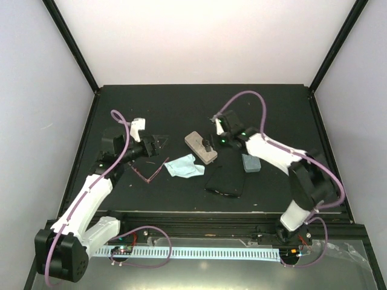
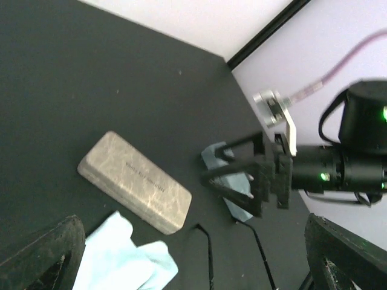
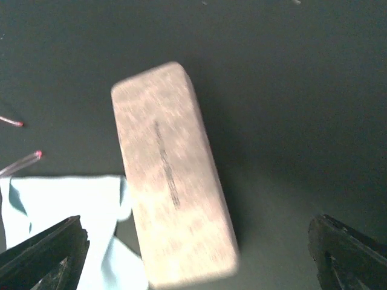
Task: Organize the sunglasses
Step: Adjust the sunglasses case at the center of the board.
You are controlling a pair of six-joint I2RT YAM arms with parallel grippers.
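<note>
Sunglasses, where: the thin reddish-pink wire-framed pair [image 1: 148, 172] lies on the black table [image 1: 278, 109] at near left, just left of the crumpled light blue cloth [image 1: 184, 166]. The black-framed dark-lensed pair [image 1: 225, 181] lies near centre, just right of that cloth.
Handling: both pairs are judged light. The wire frame looks springy and easy to bend, and the lenses would likely scratch or slip.
Where to hold: the bridge or a temple near its hinge seems safest, not the lens faces.
Left gripper [image 1: 160, 144]: jaws spread wide and empty, just beyond the pink pair.
Right gripper [image 1: 210, 144]: jaws spread wide, holding nothing, over the beige-grey oblong case [image 1: 201, 147].
Count, sunglasses: two pairs.
Count, cases: two, the beige-grey one and a blue-grey oblong case [image 1: 251, 163] to its right.
Count, cloths: one seen for certain.
</note>
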